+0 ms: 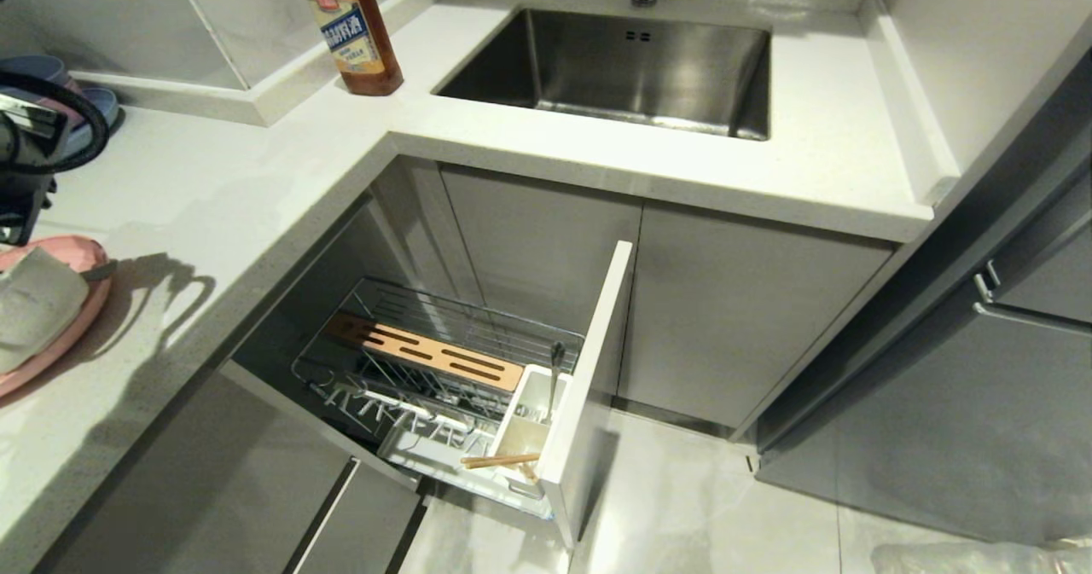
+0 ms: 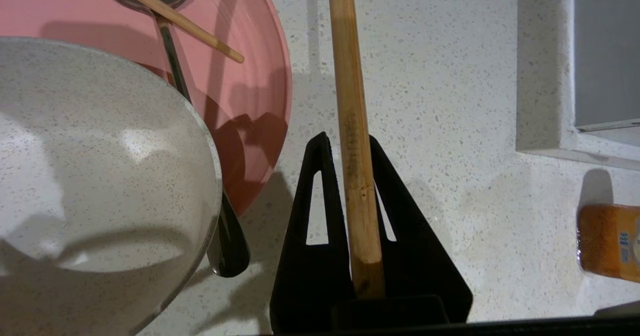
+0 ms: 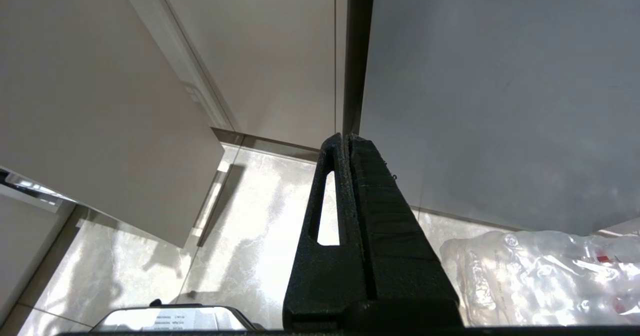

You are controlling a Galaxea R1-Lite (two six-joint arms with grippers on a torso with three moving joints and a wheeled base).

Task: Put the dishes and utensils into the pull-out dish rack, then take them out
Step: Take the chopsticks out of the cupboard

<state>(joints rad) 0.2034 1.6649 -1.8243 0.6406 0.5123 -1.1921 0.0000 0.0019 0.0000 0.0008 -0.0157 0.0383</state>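
The left gripper (image 2: 350, 149) clamps one chopstick (image 2: 352, 126) above the countertop (image 2: 450, 126), seemingly bound for the pink plate; the right gripper (image 3: 347, 144) hangs closed, empty.

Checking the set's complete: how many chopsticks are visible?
4 chopsticks: one in the left gripper, one on the pink plate, two by the rack's cup; others may be hidden.

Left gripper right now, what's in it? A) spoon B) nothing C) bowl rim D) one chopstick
D: in the left wrist view the left gripper is shut on a chopstick, while the spoon and the other chopstick lie on the pink plate beside the bowl.
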